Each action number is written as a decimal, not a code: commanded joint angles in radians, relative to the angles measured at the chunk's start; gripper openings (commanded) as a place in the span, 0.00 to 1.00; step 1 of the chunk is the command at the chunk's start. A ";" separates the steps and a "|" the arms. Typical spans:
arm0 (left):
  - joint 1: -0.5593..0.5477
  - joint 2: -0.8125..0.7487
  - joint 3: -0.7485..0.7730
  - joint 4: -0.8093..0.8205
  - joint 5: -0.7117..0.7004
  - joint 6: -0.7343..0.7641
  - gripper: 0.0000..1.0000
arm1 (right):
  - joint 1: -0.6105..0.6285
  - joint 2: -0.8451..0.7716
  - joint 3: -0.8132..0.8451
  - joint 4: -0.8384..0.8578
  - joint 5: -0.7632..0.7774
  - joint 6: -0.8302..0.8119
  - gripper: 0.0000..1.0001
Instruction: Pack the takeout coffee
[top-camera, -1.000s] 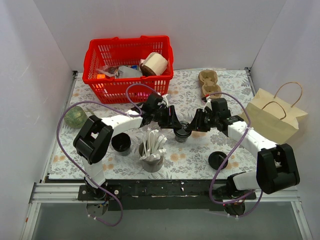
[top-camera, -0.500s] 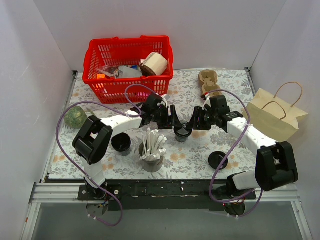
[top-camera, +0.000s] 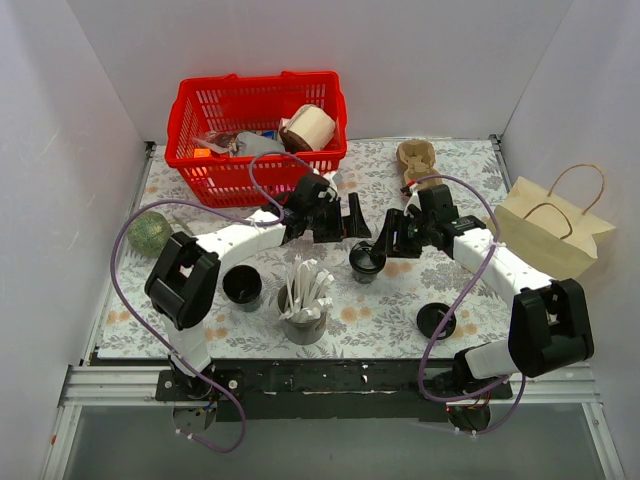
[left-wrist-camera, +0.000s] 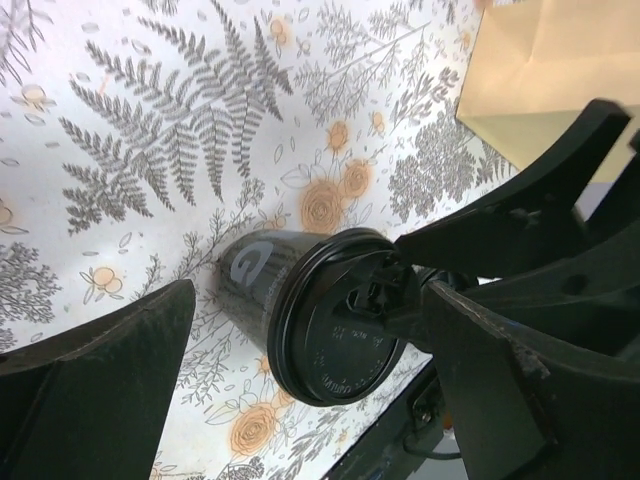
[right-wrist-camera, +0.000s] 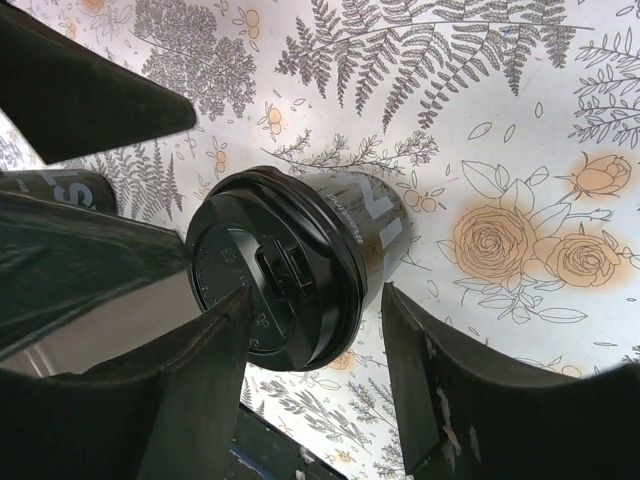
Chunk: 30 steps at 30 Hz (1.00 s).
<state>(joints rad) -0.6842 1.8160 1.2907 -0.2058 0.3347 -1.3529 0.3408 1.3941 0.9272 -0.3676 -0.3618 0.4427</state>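
Both arms stretch inward over the floral surface (top-camera: 385, 300). The takeout coffee (top-camera: 365, 260) stands upright there. The right fingers (right-wrist-camera: 200, 390) are part open at the edge of its lid, and the left fingers (left-wrist-camera: 100, 370) are spread wide, hovering above.

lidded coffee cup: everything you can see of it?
The takeout coffee is a small dark, paper-looking cup with a pale printed logo and a glossy black plastic lid, sip tab on top. It stands upright mid-table on the floral table cover. The part-open right gripper is beside it; contact unclear. The open left gripper hangs apart.
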 joint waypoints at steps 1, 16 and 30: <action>-0.006 -0.090 0.088 -0.069 -0.092 0.054 0.98 | 0.003 0.008 0.032 -0.021 0.017 0.011 0.62; -0.005 -0.479 -0.023 -0.133 -0.359 0.037 0.98 | 0.001 0.019 -0.008 0.010 0.040 0.033 0.52; -0.005 -0.880 -0.290 -0.451 -0.612 -0.069 0.98 | -0.005 0.013 -0.005 -0.001 0.104 0.030 0.31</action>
<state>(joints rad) -0.6846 1.0195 1.0374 -0.5106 -0.1913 -1.3808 0.3408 1.4094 0.9188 -0.3458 -0.3241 0.4908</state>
